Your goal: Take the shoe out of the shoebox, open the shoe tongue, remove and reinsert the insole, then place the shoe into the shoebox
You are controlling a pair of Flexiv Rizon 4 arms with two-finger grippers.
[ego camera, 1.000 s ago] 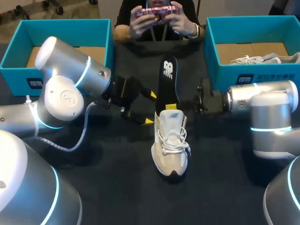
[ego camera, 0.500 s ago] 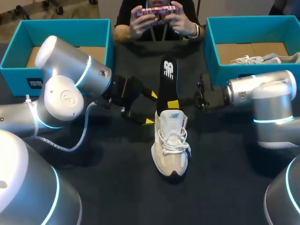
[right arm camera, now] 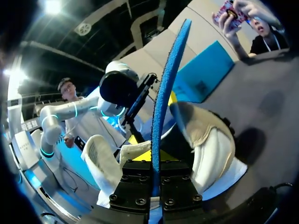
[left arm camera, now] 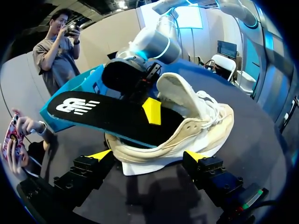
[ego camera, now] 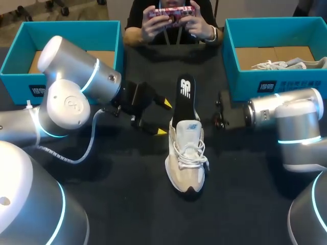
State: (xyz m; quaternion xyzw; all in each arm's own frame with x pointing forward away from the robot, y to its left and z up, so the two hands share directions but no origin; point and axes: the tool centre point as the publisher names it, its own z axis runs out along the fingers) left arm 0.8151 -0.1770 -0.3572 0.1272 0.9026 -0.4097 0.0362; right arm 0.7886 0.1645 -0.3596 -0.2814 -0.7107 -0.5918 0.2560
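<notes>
From above, the right arm [ego camera: 276, 109] lies level, coming in from 3 o'clock, its fingertips hidden behind the black insole [ego camera: 185, 98]. The insole juts toward 12 o'clock from the heel of the beige sneaker [ego camera: 186, 158] mid-table, and the left gripper [ego camera: 163, 118] sits at the heel's 9 o'clock. In the left wrist view its yellow tips [left arm camera: 99, 154] are spread wide with the heel between them, contact unclear. In the right wrist view the right gripper [right arm camera: 152, 182] is clamped on the edge-on insole, which rises at its 12 o'clock.
</notes>
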